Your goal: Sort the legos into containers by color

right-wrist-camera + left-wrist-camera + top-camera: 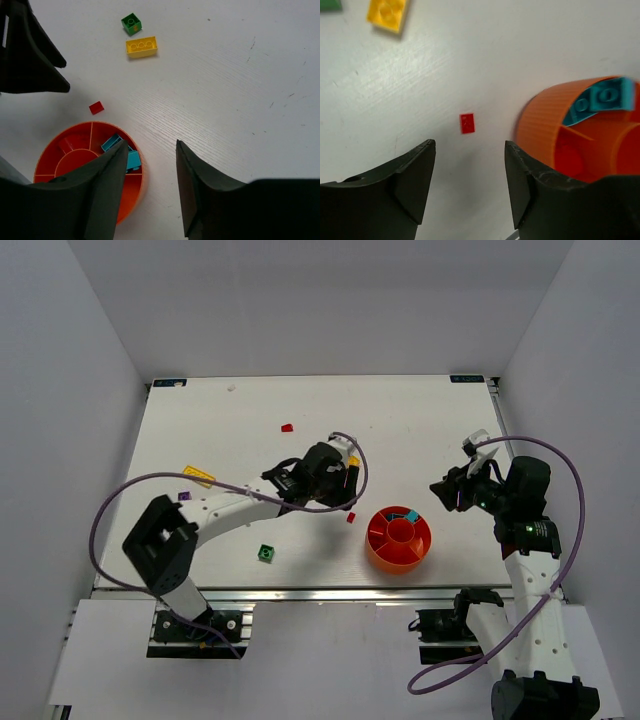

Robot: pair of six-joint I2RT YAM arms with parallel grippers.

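The left pincer (469,160) and right pincer (151,150) stand spread, empty. A red lego (467,123) lies on the bench (470,50) just beside the tray (540,125); cyan legos (600,97) occupy one wedge. The right pincer hides part of the tray in its own wrist view.

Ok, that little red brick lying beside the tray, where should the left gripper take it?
Probably straight down from above, pinching the red brick across its two long edges. It lies flat and low on the table, so only its sides offer a hold. The tray stands apart, leaving finger room.
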